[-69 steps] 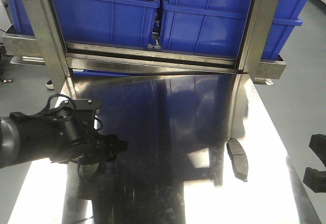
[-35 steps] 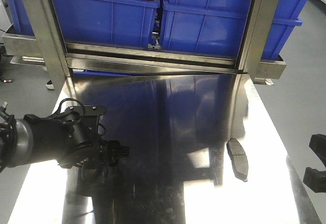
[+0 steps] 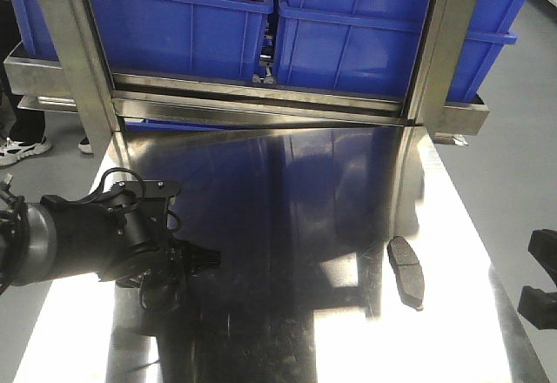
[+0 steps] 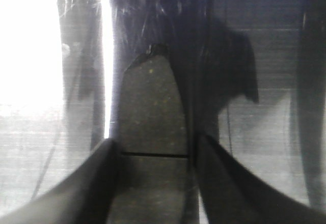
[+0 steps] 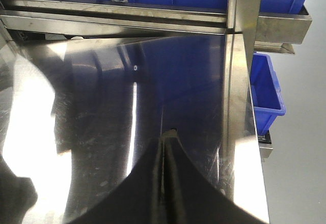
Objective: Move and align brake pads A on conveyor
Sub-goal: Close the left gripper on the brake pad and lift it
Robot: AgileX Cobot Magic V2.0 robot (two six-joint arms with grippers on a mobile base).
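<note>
Brake pad in left gripper, wrist view only, second pad, front view

Front view: dim, blue reflections across steel worktop, white glare along near edge | left wrist: blown-out glare upper left, brake pad blurred | right wrist: sharper, brighter.

The brake pad is only partly seen in the left wrist view. Its near end is cut off by the bottom edge, its sides are covered by the jaws, and it's all pretty blurry (the left side is blown out by glare). From the front, the right gripper is clipped by the frame edge. That brake pad can't be made out at the left gripper.
</note>
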